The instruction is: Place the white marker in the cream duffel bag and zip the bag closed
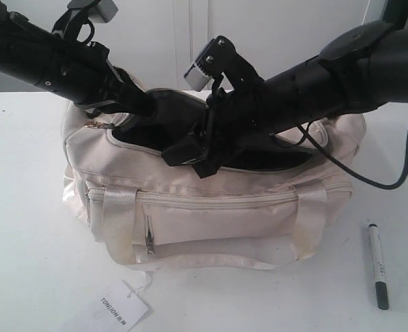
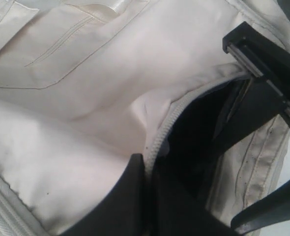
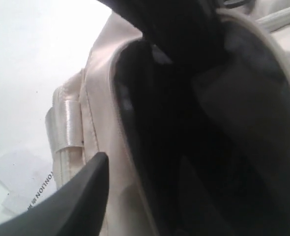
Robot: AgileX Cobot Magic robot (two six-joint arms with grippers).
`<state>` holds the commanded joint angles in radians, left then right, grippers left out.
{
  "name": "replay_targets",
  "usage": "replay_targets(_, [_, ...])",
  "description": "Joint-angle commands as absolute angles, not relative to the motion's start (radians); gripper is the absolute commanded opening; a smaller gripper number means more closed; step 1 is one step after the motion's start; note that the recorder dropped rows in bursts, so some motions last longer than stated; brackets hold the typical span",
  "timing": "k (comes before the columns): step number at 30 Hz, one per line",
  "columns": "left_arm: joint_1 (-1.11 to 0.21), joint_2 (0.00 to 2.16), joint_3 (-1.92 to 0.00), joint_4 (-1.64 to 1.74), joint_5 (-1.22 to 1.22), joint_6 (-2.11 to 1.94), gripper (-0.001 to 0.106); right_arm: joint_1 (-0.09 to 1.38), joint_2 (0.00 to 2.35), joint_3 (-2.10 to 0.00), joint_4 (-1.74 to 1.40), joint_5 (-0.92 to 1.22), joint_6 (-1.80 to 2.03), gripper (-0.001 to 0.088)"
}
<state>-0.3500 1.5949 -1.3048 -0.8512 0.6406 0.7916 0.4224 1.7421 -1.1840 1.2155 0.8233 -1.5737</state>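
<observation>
Exterior view: slim, dark-capped white marker (image 1: 377, 265)

A plain white surface (image 1: 24, 228) runs to the near and side edges, brightly and evenly lit. Behind it stands a white wall (image 1: 273, 28), split by thin vertical seams (image 1: 190, 41) like panel joints.

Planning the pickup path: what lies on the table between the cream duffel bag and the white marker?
Nothing; the exterior view shows bare table between cream duffel bag and white marker.
</observation>
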Motion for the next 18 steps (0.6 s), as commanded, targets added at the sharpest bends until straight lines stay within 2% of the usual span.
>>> replay_targets(8, [-0.350,1.595,-1.305,-0.851,0.645,0.792,0.000,0.422,1.779,-1.184,1.216,0.860,-1.574,0.0424])
replay_targets(18, [-0.350,1.595,-1.305,-0.851,0.645,0.792,0.000,0.422,1.779,-1.184,1.200,0.912,-1.567,0.0247])
